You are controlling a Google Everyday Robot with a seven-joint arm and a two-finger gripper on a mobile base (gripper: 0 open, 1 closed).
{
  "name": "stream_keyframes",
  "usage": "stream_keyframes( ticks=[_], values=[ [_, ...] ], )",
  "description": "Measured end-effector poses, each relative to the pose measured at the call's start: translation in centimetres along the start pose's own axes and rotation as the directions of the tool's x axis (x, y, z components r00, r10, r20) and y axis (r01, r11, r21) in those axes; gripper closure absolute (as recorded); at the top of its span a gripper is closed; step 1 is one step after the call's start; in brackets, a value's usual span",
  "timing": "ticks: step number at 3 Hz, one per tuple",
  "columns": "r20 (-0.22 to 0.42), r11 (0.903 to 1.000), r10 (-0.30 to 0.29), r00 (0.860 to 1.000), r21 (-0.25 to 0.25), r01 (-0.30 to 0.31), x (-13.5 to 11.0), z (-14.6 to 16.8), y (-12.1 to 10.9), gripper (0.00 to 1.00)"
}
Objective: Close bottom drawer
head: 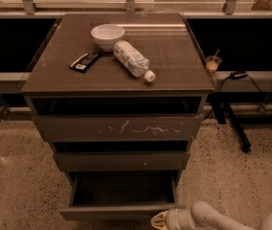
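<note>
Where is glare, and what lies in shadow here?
Camera view: orange cast; glare streaks the cabinet top right of the bowl; the bottom drawer is shadowed inside; the hand, at the lower edge by its right front corner, is lit.

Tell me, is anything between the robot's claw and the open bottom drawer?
Nothing shows there. In the camera view the gripper sits low at the bottom drawer's front right corner; whether they touch cannot be told.
</note>
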State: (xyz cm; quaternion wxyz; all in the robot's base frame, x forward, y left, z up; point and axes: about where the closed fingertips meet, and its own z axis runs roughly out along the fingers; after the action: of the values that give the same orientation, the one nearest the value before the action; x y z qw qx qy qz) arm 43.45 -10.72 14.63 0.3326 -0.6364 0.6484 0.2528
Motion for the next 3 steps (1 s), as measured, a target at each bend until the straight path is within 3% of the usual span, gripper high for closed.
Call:
stream_keyframes(
  ticks=[1, 2, 3],
  values=[
    [0.0, 0.9851, 0.099, 0.995, 0.142, -0.098, 0.35, -0.76, -0.66, 0.81],
    [-0.02, 0.9787, 0.103, 0.995, 0.181, -0.097, 1.02, -0.88, -1.45, 0.58],
    [-0.02, 0.9787, 0.103, 0.995, 0.181, -0.097, 1.02, -0.87, -1.45, 0.35]
  ],
)
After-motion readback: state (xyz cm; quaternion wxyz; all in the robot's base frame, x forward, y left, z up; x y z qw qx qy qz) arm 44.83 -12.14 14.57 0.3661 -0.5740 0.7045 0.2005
